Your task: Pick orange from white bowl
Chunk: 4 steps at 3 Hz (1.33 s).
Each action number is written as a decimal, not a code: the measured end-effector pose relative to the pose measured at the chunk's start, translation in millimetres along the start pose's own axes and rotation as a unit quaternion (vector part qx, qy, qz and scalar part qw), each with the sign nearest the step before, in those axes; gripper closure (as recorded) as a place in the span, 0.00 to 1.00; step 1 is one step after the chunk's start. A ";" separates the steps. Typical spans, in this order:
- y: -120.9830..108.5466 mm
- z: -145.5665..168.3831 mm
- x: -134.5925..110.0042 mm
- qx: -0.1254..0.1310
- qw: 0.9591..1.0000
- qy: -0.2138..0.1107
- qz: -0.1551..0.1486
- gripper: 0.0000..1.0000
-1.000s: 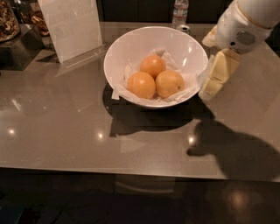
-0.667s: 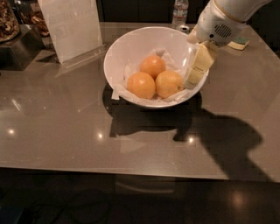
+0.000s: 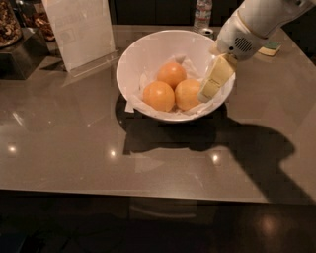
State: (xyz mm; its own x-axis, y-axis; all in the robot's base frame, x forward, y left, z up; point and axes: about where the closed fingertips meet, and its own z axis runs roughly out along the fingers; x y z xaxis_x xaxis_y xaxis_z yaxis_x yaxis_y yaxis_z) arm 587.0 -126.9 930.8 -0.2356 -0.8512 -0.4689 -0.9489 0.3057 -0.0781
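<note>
The white bowl (image 3: 133, 59) stands on the grey table, lined with crumpled white paper, with three oranges in it. The palest, most yellow orange (image 3: 186, 94) lies at the right of the bowl. Two deeper-orange fruits lie at the back (image 3: 171, 74) and the front left (image 3: 158, 96). My gripper (image 3: 206, 94) comes down from the upper right, over the bowl's right rim, and its pale tip is right beside the pale orange's right side. I cannot tell whether it touches the fruit.
A clear stand with a white sheet (image 3: 81, 29) is behind the bowl to the left. A dark container of snacks (image 3: 12, 34) is at far left. A water bottle (image 3: 202, 12) and a yellow pad (image 3: 269, 48) are at the back. The table's front edge (image 3: 148, 193) runs below.
The gripper has moved left from outside the bowl's right rim into the bowl, ending beside the pale orange. The oranges and the bowl have not moved.
</note>
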 end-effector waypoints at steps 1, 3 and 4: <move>-2.1 0.7 -1.1 0.004 1.000 -0.003 0.001 0.19; 0.7 13.6 -0.6 -0.007 1.000 -0.004 0.006 0.39; 2.8 37.4 -3.7 -0.026 1.000 0.003 0.004 0.30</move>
State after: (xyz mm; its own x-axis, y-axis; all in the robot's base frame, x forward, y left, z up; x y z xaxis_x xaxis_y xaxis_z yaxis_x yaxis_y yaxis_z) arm 593.1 -107.0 899.4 -0.2452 -0.8513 -0.4640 -0.9565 0.2903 -0.0272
